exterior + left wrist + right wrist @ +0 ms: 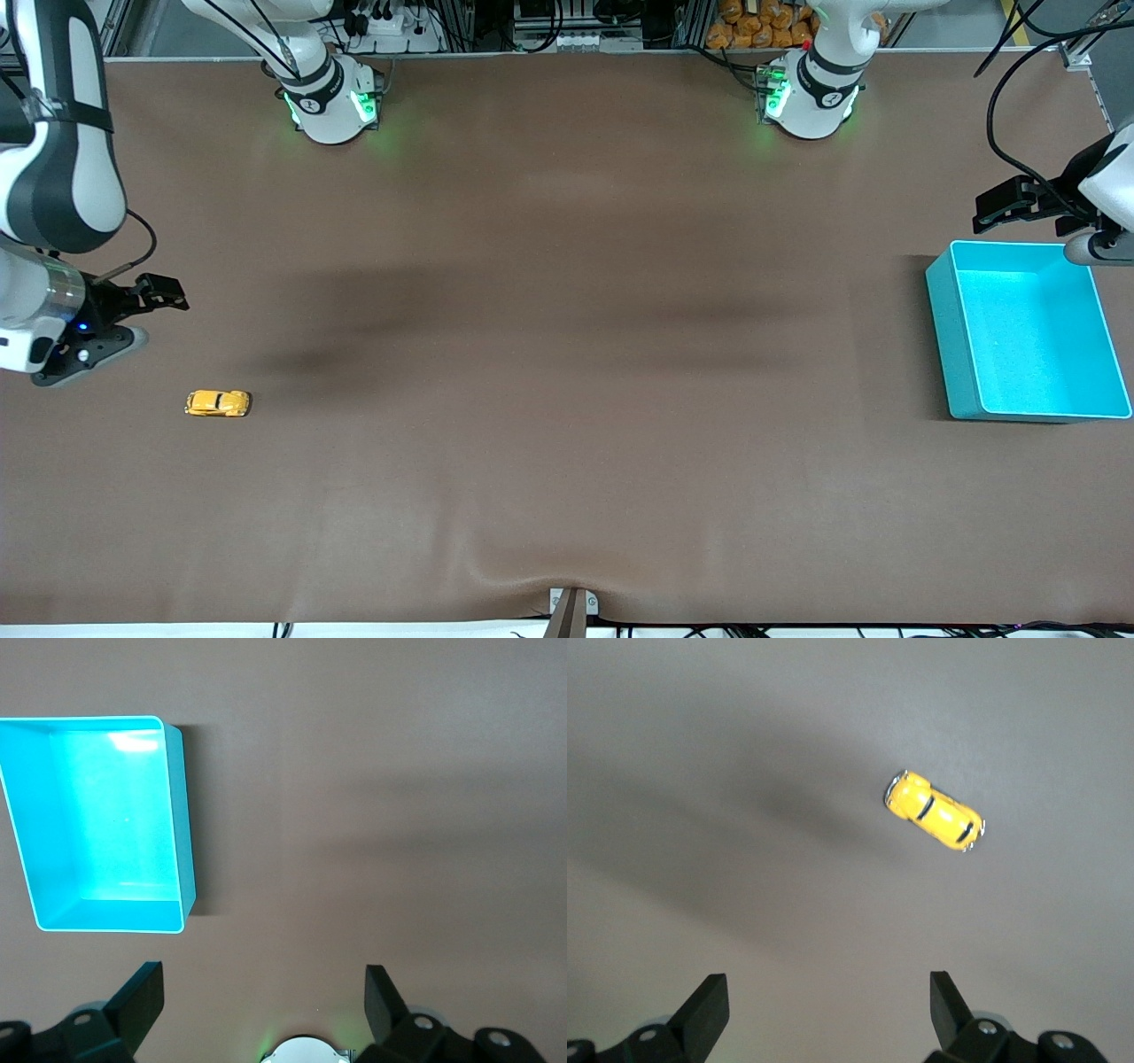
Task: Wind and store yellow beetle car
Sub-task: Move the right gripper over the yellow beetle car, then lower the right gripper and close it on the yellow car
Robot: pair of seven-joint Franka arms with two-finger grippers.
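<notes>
On the mat: toy car (218,403) sat on its wheels toward the right arm's end, untouched, not yet wound.
Right gripper (828,1001): hung over the mat near the car, fingers spread wide, empty, likely lined up to grab.
Bin (950,328): waited empty at the left arm's end for storage.
Left gripper (264,997): open, empty, waiting just beside the bin.
Hidden: car's wheels too small to make out.

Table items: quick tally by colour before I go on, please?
Yellow: 1, the car, toward the right arm's end.
Turquoise: 1, the bin, toward the left arm's end.
Total: 2.
</notes>
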